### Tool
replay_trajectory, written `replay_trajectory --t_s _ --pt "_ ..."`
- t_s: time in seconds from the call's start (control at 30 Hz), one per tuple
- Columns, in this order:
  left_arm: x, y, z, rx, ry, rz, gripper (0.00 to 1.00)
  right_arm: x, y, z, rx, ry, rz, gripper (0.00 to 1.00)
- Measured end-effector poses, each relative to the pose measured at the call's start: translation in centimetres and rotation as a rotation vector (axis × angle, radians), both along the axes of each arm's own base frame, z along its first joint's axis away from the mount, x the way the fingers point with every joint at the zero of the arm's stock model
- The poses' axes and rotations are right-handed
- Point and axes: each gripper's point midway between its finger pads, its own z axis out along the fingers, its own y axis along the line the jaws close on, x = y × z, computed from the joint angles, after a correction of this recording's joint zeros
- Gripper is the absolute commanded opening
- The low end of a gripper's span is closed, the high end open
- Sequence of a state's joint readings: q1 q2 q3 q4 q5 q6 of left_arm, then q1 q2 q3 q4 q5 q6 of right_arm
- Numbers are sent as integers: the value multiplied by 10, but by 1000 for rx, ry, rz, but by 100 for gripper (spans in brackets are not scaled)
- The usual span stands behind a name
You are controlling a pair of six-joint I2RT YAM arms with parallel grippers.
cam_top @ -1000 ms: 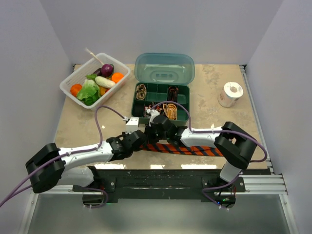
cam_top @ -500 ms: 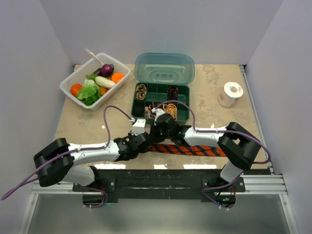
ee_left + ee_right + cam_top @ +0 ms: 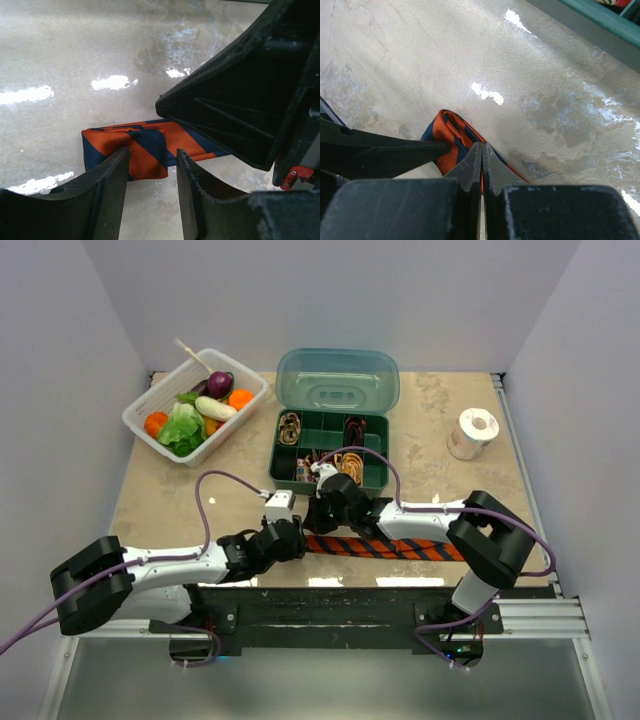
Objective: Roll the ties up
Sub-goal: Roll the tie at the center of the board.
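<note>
An orange-red tie with navy stripes [image 3: 400, 546] lies flat along the table's near edge. Its left end is folded over [image 3: 125, 155]. My left gripper [image 3: 291, 540] is open, and its fingertips [image 3: 152, 162] sit just short of that folded end, one finger [image 3: 107, 195] overlapping it. My right gripper [image 3: 324, 522] comes from above and is shut [image 3: 481, 148] on the tie just right of the fold [image 3: 447, 135]. Its black body [image 3: 240, 100] shows in the left wrist view. Small coiled ties [image 3: 290, 427] lie in the green box.
A green compartment box [image 3: 282, 455] with its lid open stands behind the grippers, and its wall shows in the right wrist view [image 3: 590, 20]. A white basket [image 3: 140, 410] of vegetables is at the back left. A white tape roll [image 3: 472, 432] is at the right.
My left arm swung in, then its gripper drew slightly toward the near edge beside the tie's folded end. My right gripper has shifted slightly to the right.
</note>
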State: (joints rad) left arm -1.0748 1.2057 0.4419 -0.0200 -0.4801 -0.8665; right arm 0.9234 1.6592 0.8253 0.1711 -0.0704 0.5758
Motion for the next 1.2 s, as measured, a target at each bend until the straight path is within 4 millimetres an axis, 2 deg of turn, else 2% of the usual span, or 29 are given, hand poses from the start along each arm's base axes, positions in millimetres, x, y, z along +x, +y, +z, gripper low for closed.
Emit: replay_trajectory --t_s 0.33,0.47,0.77,0.97,1.2 --pt "0 -10 -2 -88 13 23 48 0 0 5 8 -13 9 0" --pt "-1 -10 3 -110 14 31 50 -3 2 5 15 -5 26 0" --pt "-7 8 24 -154 0 57 55 -11 9 20 75 -6 75 0" --pt "-8 25 22 -131 9 100 53 -24 20 26 109 -4 123 0" --pt "-10 37 12 -124 15 118 52 -31 20 32 120 -12 138 0"
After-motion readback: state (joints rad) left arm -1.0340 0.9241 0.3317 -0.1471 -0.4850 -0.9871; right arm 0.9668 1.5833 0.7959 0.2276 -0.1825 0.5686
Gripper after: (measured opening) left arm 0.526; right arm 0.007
